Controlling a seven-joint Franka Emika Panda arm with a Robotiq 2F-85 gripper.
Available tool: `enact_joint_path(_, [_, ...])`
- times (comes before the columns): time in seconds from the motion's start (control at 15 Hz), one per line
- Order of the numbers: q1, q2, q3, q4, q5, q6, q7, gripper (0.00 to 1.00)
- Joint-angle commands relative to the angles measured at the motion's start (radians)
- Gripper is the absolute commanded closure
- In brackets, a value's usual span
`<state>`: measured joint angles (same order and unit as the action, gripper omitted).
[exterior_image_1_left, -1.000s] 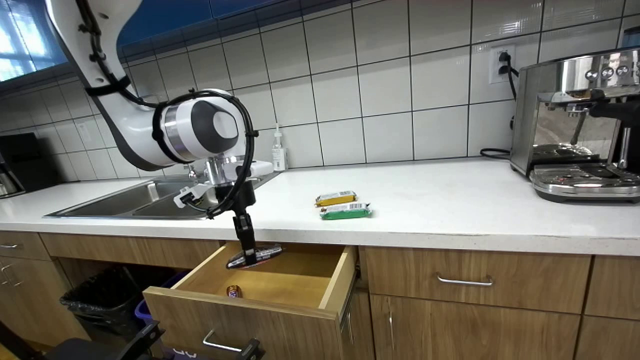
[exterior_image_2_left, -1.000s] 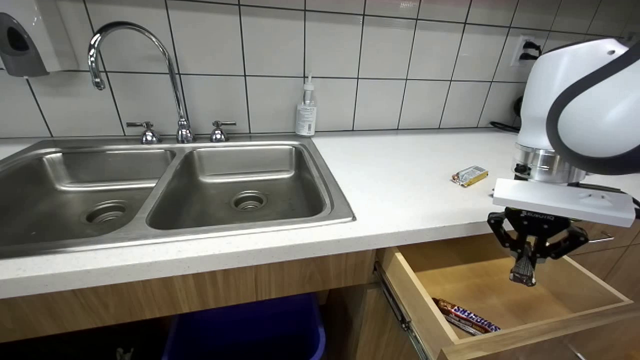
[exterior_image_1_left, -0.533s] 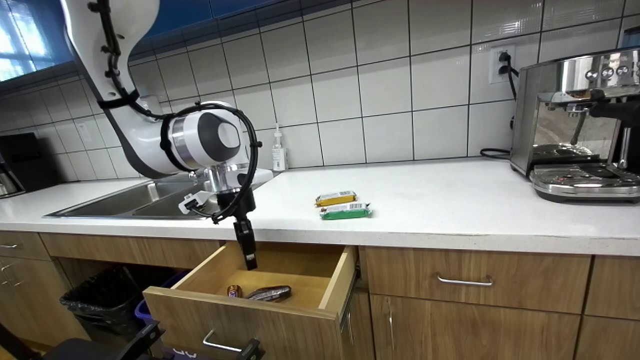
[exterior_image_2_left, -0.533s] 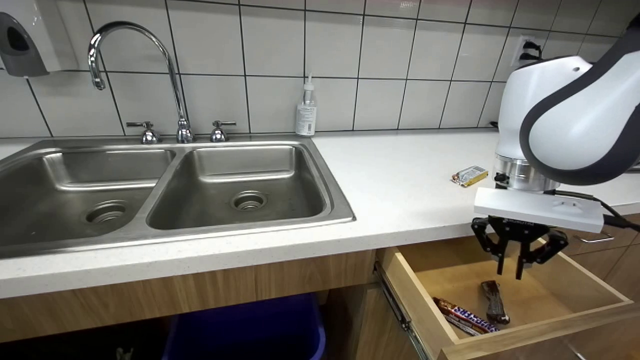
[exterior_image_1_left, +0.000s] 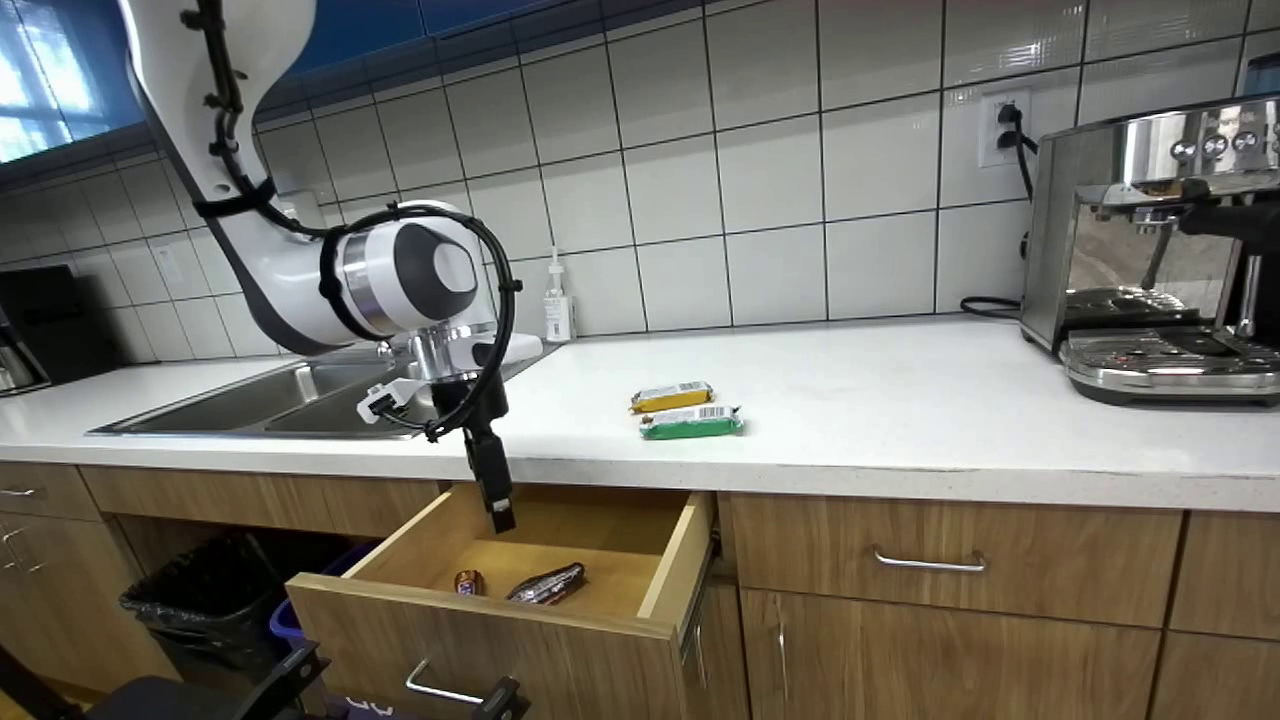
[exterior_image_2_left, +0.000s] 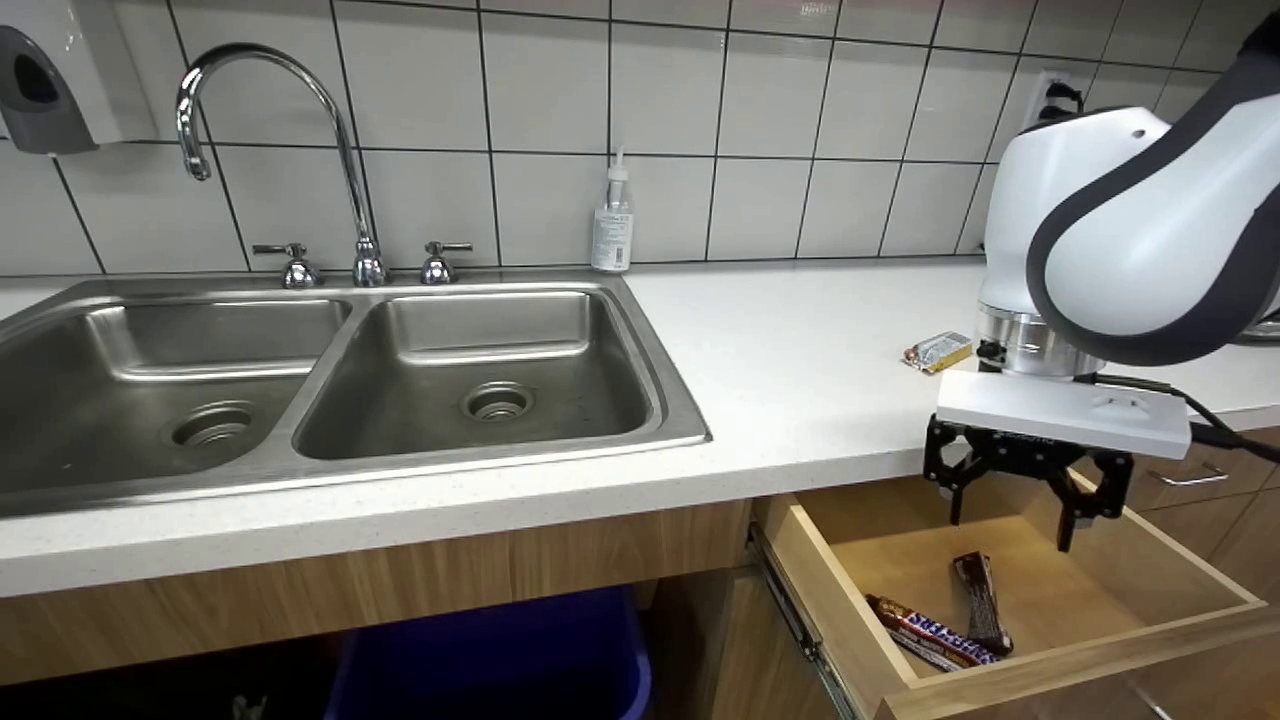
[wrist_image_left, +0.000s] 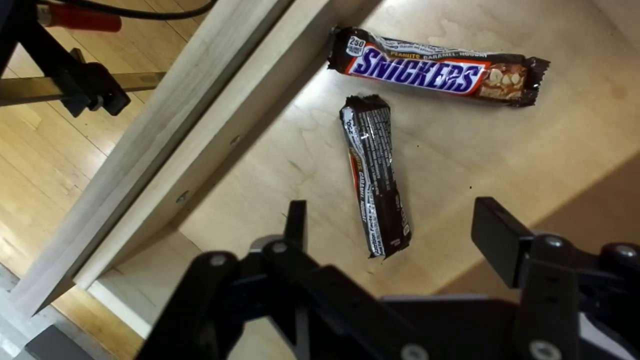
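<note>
A: Your black, two-fingered end effector (exterior_image_2_left: 1010, 536) hangs over the pale wooden drawer (exterior_image_1_left: 672, 565) with its fingers spread wide. Do you have anything between them?

B: No, you hold nothing. The dark brown, film-wrapped bar (wrist_image_left: 375, 175) below lies back side up on the drawer's bottom, which alone bears it. In the wrist view, your fingers stand at 8 and 4 o'clock of it, higher up and without contact.

A: And the glossy brown Snickers bar (wrist_image_left: 425, 70), blue lettering upward?

B: You find it at 1 o'clock of the first, just beside it but apart. It runs roughly 9 to 3, while its neighbour runs roughly 12 to 6; that uneven angle suggests loose placing, not neat rows.

A: Why is the drawer drawn out?

B: Probably so you can reach its bottom from above. Its walls should keep both bars from sliding away.

A: What else lies near you?

B: In an exterior view, at 2 o'clock from your fingertips, a shiny yellow packet (exterior_image_1_left: 672, 397) and a shiny green packet (exterior_image_1_left: 692, 424) lie side by side on the flat white countertop (exterior_image_1_left: 850, 400). The countertop carries them, so you bear neither.
</note>
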<state>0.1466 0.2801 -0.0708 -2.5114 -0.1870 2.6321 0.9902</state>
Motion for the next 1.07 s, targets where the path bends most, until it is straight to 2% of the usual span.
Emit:
enact_joint_path(0.0, [0.013, -0.065, -0.016, -0.023, -0.019, -0.021, -0.008, 0.00])
enact_joint_path(0.6, [-0.019, -0.128, -0.006, 0.009, 0.006, -0.043, -0.027, 0.00])
enact_joint_path(1.0, [-0.056, -0.121, -0.010, 0.073, 0.037, -0.046, -0.031, 0.00])
